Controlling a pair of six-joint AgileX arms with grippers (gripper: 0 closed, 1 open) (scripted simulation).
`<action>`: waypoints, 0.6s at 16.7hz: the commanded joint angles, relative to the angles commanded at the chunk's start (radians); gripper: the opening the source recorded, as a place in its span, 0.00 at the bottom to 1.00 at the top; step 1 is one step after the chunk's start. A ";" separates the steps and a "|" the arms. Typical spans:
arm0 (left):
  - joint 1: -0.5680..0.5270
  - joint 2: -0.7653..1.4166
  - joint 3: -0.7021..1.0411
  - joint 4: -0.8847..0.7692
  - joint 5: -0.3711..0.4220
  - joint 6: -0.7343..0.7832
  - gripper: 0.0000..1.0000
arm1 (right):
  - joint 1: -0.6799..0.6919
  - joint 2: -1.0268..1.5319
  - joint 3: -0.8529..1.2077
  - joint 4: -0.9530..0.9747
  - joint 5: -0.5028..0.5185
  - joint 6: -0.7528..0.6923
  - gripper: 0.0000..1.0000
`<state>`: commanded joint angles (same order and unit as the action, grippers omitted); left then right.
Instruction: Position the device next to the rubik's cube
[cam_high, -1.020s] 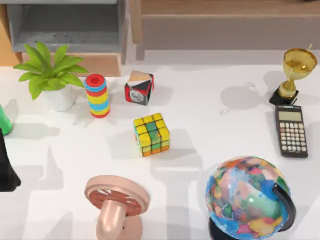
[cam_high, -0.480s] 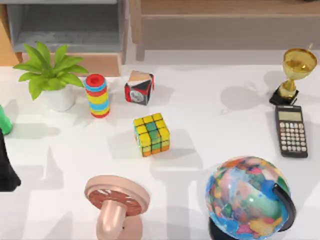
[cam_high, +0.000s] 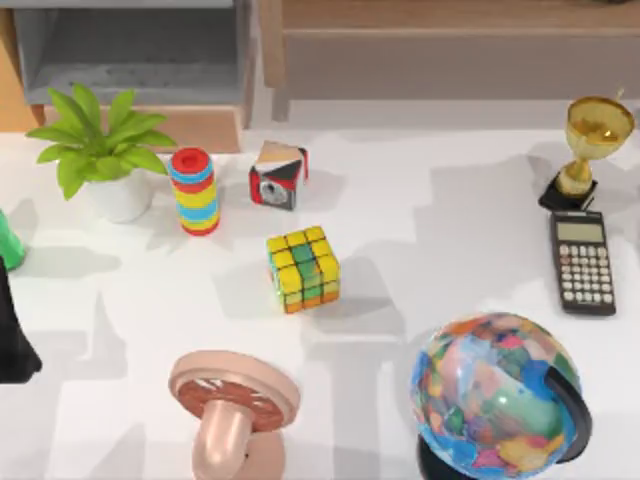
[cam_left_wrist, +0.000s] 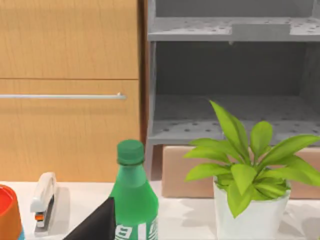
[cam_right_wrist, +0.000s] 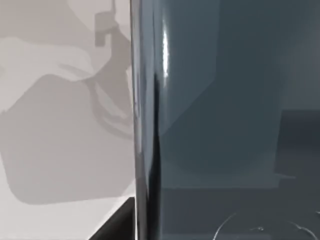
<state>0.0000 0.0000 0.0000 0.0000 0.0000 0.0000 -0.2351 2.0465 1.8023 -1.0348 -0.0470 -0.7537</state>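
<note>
The job is not done yet. The device (cam_right_wrist: 225, 125), a dark shiny slab, is right up close to my right wrist camera, standing on its edge above the white desk (cam_right_wrist: 60, 150). I think my right fingers have it, but I cannot tell if they are squeezed shut on it or loose.

The rubik's cube (cam_high: 303, 267) sits near the middle of the desk, and the spots just beside it are bare. I think what is left is to carry the device over there and lay it down flat next to the cube.

The big globe (cam_high: 495, 395) stands between the cube and the near right corner, so I should go around it or over it. The calculator (cam_high: 583, 262) and the gold trophy (cam_high: 590, 145) are by the right edge. A red and black cube (cam_high: 277, 175), a stack of rings (cam_high: 194, 190) and a plant (cam_high: 100, 145) are behind the rubik's cube.

My left arm (cam_high: 12, 335) waits at the left edge, near a green bottle (cam_left_wrist: 132, 200).
</note>
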 joint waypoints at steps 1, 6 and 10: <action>0.000 0.000 0.000 0.000 0.000 0.000 1.00 | 0.040 -0.016 0.011 -0.007 -0.005 0.056 0.00; 0.000 0.000 0.000 0.000 0.000 0.000 1.00 | 0.260 -0.063 0.053 -0.051 -0.031 0.369 0.00; 0.000 0.000 0.000 0.000 0.000 0.000 1.00 | 0.439 -0.061 0.066 -0.084 -0.047 0.633 0.00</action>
<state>0.0000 0.0000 0.0000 0.0000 0.0000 0.0000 0.2042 1.9856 1.8679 -1.1191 -0.0937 -0.1203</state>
